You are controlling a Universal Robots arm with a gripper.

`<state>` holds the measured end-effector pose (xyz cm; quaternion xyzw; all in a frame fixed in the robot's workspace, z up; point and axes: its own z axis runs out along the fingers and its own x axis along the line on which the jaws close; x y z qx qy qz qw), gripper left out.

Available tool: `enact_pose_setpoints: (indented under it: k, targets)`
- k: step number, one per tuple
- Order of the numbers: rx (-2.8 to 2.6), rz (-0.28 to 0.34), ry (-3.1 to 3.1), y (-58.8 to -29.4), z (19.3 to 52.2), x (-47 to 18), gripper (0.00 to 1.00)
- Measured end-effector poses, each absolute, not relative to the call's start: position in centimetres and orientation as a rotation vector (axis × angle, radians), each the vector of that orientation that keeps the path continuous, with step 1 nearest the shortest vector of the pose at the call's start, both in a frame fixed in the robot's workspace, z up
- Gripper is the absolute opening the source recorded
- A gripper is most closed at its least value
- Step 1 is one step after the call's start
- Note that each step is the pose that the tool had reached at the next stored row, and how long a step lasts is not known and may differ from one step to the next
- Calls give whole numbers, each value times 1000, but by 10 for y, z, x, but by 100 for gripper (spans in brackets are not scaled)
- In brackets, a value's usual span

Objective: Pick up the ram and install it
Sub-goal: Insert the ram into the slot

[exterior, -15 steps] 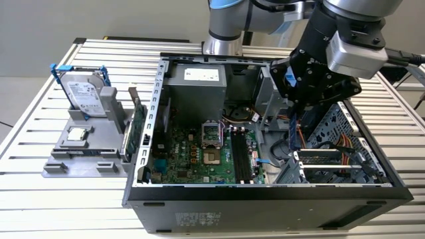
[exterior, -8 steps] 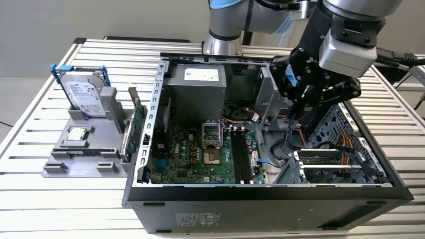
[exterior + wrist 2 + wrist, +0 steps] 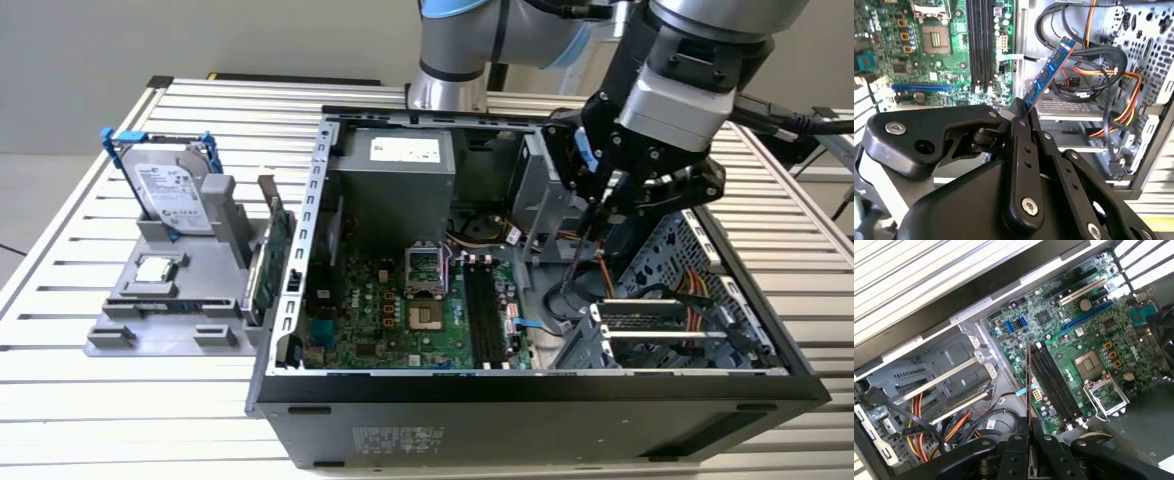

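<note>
Table (image 3: 80,420) of metal slats bears an open case (image 3: 534,400); motherboard (image 3: 387,310) lies flat inside, with black slots (image 3: 483,310) beside the socket; gripper (image 3: 603,215) hangs over the case toward the exterior view's right, above the cables (image 3: 694,305) and near the slots; in the second wrist view its fingers (image 3: 1021,145) are clamped on one end of the ram (image 3: 1049,70), which sticks out past them over the cables, apart from the slots
</note>
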<state>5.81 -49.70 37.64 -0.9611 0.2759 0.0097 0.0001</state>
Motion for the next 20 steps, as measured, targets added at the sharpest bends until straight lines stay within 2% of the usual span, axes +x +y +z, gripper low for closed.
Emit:
enact_pose_setpoints:
  k: [20]
  targets:
    - [-2823,30,1371,-497,376,58,0]
